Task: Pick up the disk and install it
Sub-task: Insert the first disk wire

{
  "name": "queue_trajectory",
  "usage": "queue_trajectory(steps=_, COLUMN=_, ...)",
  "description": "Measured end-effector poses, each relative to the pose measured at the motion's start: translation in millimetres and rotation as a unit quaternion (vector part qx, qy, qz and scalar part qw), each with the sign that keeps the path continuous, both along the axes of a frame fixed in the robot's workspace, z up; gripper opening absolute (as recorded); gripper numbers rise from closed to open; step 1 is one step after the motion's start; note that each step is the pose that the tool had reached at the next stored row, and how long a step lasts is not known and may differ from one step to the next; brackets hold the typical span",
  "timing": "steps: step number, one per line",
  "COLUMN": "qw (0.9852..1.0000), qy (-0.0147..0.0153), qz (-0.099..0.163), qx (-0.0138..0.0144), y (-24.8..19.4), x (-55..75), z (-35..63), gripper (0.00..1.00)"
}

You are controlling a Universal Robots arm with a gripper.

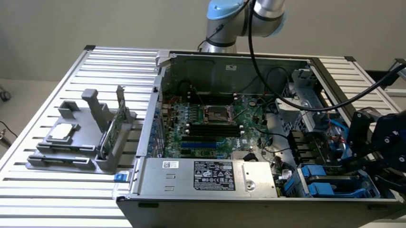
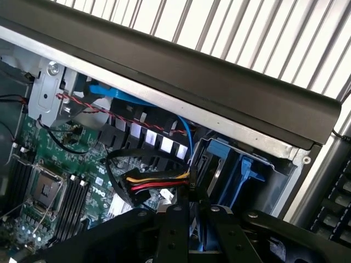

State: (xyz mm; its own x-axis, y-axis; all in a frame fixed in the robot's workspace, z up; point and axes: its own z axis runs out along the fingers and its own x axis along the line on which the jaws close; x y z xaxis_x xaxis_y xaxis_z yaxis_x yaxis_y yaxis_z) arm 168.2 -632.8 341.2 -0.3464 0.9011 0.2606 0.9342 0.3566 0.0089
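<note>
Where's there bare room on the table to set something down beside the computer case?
Bare slats lie on the table in front of the grey parts holder, and behind it at the far corner. It is crowded inside the open case, especially by the gripper at the blue drive bays.

We see soft, even light on the slatted tabletop [image 1: 57, 95], which looks bright and pale. Inside the computer case [image 1: 190, 66] it is darker. In the wrist view the slats glare white and things look sharp.
</note>
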Motion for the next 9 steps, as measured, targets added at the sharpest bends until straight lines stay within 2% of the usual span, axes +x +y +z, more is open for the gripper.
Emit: queue_trajectory(steps=9, qw=0.9993, qy=0.0000, qz=-0.038, qx=-0.0018, y=0.0, x=-2.5, z=-0.9, gripper=0.17)
